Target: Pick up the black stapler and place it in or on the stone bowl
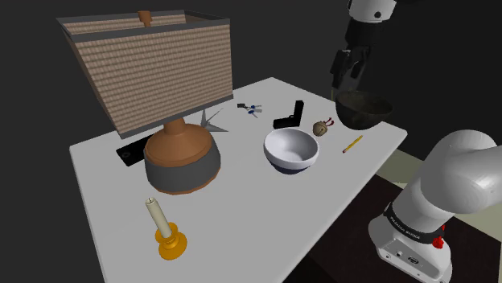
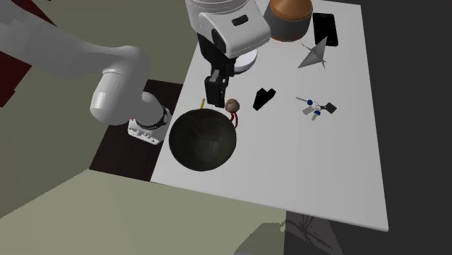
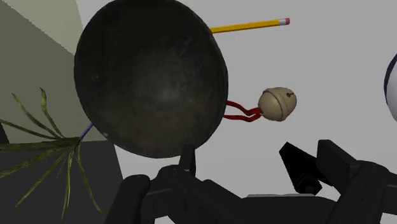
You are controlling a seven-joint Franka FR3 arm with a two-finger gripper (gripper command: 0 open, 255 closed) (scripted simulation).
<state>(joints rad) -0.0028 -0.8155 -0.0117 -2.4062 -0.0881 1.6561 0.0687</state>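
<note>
The claw [image 1: 345, 72] hangs above the right end of the white bench [image 1: 241, 201], over the dark stone bowl [image 1: 364, 109]. Its fingers stand well apart and hold nothing. In the wrist view the claw [image 3: 259, 154] frames the black stapler [image 3: 300, 167], which lies between the spread fingers without touching them.

In the shoulder view the stapler [image 1: 291, 116] rests on the bench right of centre, just beside a small brown bell [image 1: 321, 127] with a red loop. The stone bowl sits near the bench's right corner. A yellow pencil [image 1: 352, 145] lies below it in the frame, and a white bowl [image 1: 291, 150] sits at the middle. At the left stands a large lamp [image 1: 161, 80] with a woven shade.
</note>
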